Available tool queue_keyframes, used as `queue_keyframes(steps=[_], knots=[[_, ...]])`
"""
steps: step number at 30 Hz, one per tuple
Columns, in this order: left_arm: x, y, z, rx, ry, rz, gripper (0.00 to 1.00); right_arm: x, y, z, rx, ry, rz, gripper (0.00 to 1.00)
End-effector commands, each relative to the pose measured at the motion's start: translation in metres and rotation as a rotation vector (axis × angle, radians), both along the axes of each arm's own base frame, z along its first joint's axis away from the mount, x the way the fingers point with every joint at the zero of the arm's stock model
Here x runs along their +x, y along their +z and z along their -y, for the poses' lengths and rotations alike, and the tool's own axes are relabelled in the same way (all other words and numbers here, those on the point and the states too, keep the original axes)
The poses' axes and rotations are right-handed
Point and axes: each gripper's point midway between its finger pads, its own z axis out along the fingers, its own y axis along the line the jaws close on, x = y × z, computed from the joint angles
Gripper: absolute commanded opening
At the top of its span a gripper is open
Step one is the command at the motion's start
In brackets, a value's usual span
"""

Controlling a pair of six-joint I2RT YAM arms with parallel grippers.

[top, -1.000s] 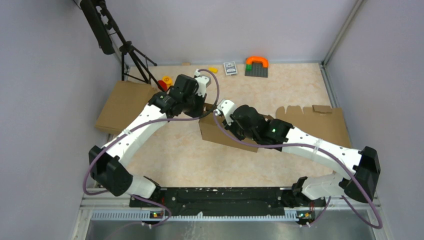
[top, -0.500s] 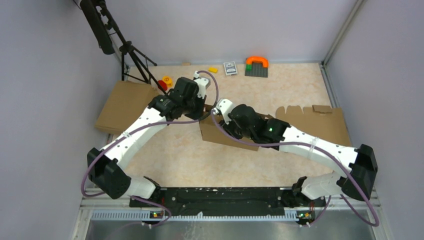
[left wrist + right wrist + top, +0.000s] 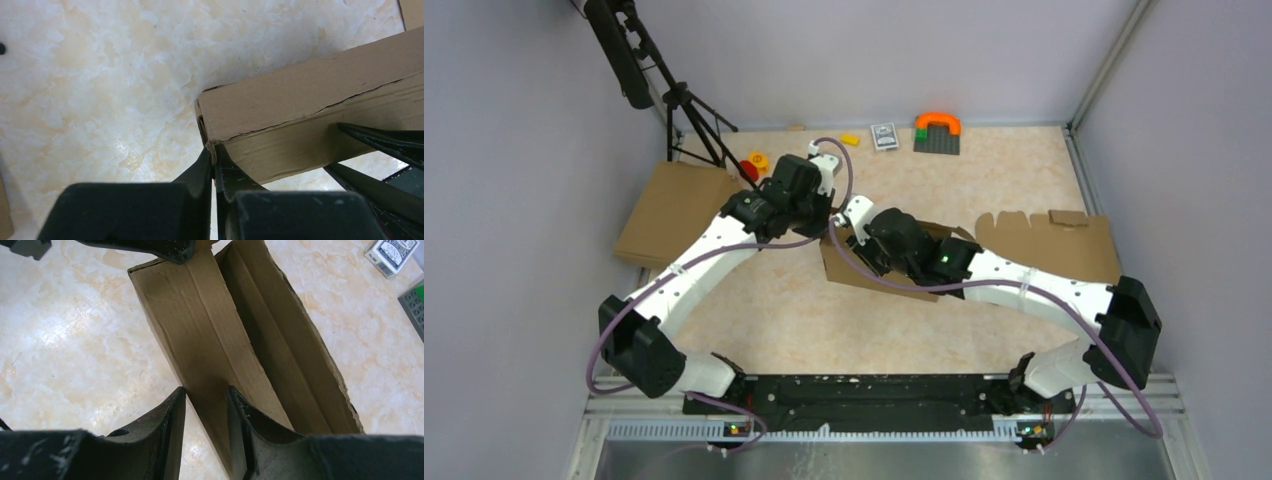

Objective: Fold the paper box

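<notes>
At the middle of the marbled table we judge the box light, stiff, crease-prone, best held by its walls: the right gripper straddles one, grip unclear; the left gripper, closed, touches a corner.

paper box mostly covered from above, card pack cropped by edge

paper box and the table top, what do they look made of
The paper box: plain brown cardboard, likely corrugated, matte and uncoated, going by its fold creases and frayed edges. The table top: glossy, cream marbled pattern with glare; stone or printed laminate, cannot tell.
</notes>
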Motion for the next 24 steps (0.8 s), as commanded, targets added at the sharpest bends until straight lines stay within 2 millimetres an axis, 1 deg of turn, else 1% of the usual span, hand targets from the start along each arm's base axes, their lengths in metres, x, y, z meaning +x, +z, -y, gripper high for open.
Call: queue_keyframes(steps=[1,4,9,15,20,24], knots=[[-0.018,-0.018,0.007,0.000,-0.042,-0.073,0.00,0.004,0.018,-0.029,0.082,0.027,0.048,0.33],[-0.020,-0.018,0.008,-0.009,-0.039,-0.069,0.00,0.006,0.015,-0.025,0.078,-0.007,0.046,0.29],[-0.026,-0.023,0.008,-0.015,-0.026,-0.083,0.00,0.007,0.012,-0.022,0.079,-0.032,0.040,0.28],[-0.033,-0.035,0.004,-0.019,0.006,-0.102,0.00,0.006,0.011,-0.020,0.078,-0.035,0.034,0.27],[-0.038,-0.035,-0.003,-0.021,0.031,-0.076,0.00,0.005,0.012,-0.020,0.078,-0.033,0.033,0.27],[-0.036,-0.027,-0.003,-0.028,0.033,-0.056,0.10,0.000,0.014,-0.024,0.096,0.006,0.025,0.27]])
